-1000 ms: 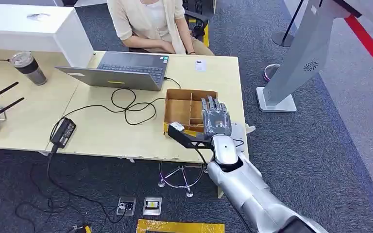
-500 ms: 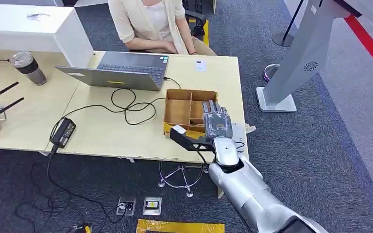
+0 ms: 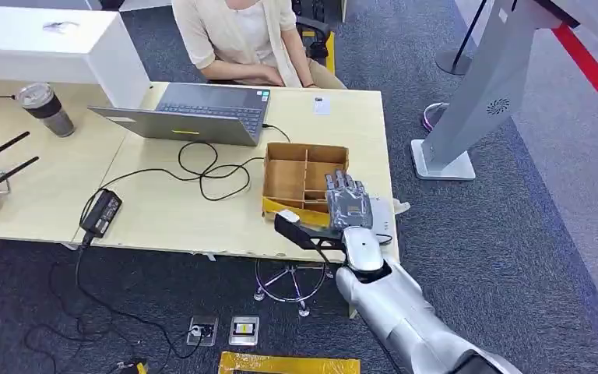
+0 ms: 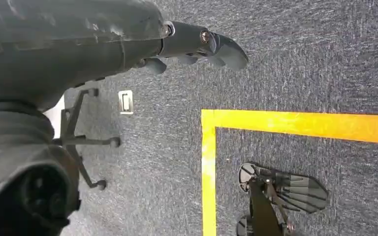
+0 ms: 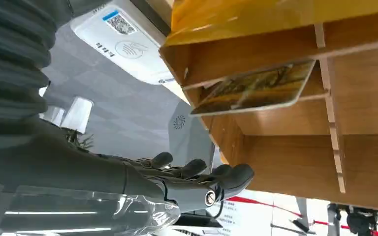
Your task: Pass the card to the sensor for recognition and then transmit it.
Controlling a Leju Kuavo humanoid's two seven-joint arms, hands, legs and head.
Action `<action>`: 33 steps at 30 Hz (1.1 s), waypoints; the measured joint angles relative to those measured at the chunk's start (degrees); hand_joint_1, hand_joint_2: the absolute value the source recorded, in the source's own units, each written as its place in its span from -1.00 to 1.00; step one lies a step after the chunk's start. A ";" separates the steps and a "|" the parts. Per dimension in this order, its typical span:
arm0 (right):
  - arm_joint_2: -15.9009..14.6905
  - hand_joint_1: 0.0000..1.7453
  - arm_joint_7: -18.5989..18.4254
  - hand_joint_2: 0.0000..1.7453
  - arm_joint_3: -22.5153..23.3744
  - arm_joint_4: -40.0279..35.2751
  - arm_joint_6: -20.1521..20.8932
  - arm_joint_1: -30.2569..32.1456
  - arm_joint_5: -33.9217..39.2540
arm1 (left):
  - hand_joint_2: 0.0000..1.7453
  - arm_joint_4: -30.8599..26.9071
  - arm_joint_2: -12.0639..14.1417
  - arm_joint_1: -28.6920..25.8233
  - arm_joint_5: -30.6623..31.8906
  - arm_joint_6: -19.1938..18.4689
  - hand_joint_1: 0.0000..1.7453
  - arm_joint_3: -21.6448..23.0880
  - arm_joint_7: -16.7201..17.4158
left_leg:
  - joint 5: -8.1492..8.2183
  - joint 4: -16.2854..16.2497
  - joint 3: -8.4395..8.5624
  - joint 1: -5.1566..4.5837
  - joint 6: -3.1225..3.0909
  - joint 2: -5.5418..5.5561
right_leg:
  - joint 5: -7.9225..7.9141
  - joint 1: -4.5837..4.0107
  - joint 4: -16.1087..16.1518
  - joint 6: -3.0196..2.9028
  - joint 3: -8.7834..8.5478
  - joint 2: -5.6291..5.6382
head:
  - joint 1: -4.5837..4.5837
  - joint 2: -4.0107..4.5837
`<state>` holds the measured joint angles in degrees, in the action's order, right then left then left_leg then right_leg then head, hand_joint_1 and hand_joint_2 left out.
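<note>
The right hand (image 3: 348, 209) hovers over the near right part of the cardboard box (image 3: 284, 178) on the desk (image 3: 171, 210), palm down, its fingers (image 3: 341, 185) stretched out side by side and slightly apart, holding nothing. In the right wrist view the same hand (image 5: 197, 179) lies just outside the box's wooden wall (image 5: 295, 172), not touching the card.

The card (image 5: 253, 88), with a brownish-yellow picture on its face, leans tilted inside 1 compartment of the box, resting against a divider. A white sensor (image 5: 123, 42) with a QR label and a contactless symbol sits on the desk just beside the box; in the head view its white edge (image 3: 384, 210) shows right of the hand.

The left hand (image 4: 197, 44) hangs over the grey carpet (image 4: 285, 64), its dark fingers stretched out open, only slightly bent, with nothing in them. Yellow tape (image 4: 295, 123) marks the floor beneath.

On the desk also lie a laptop (image 3: 195, 113), a black cable (image 3: 202, 167) with a power brick (image 3: 101, 212), and a tumbler (image 3: 44, 107). A person (image 3: 241, 39) sits behind the laptop.
</note>
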<state>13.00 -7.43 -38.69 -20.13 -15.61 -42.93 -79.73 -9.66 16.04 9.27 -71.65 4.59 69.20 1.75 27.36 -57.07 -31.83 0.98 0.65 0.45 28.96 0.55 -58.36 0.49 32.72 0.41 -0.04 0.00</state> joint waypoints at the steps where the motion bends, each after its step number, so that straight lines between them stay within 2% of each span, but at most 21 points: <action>1: -0.07 -1.00 -0.02 1.00 0.00 0.11 -0.02 0.06 0.00 | -1.00 0.00 0.04 0.00 0.04 -0.07 -1.00 0.09 -0.02 | 0.00 0.00 0.00 0.00 0.00 0.00 | 0.00 0.00 0.00 0.00 0.00 0.00 | 0.00 0.00; 3: -0.24 -0.96 -0.02 1.00 0.00 0.13 -0.02 0.17 0.00 | -1.00 0.00 0.07 0.00 0.11 -0.15 -1.00 0.13 -0.07 | 0.00 0.00 0.00 0.00 0.00 0.00 | 0.00 0.00 0.00 0.00 0.00 0.00 | 0.00 0.00; 4: -0.35 1.00 -0.02 1.00 0.00 0.13 -0.02 0.22 0.02 | -1.00 0.00 0.09 0.00 0.15 -0.24 -1.00 0.15 -0.15 | 0.00 0.00 0.00 0.00 0.00 0.00 | 0.00 0.00 0.00 0.00 0.00 0.00 | 0.00 0.00; 14: -1.09 1.00 1.09 1.00 0.04 0.55 0.55 0.64 1.90 | -1.00 0.00 0.26 0.00 0.48 -0.46 -1.00 1.01 -0.39 | 0.00 0.00 0.00 0.00 0.00 -0.01 | 0.00 0.00 0.00 0.00 0.00 0.00 | 0.00 0.00; 33: -1.33 1.00 1.70 1.00 0.44 0.57 -1.51 0.64 2.91 | -1.00 0.00 0.28 0.01 0.46 -0.46 -1.00 1.47 -0.39 | 0.00 0.00 0.01 0.00 0.00 -0.01 | 0.00 0.00 0.00 0.00 -0.02 0.00 | 0.00 0.00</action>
<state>11.67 -5.73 -38.25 -19.56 -17.11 -42.29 -76.83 -9.66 16.33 9.28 -71.19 4.13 70.66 1.36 27.36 -57.07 -31.81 0.98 0.65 0.44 28.96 0.55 -58.36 0.49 32.70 0.41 -0.04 0.00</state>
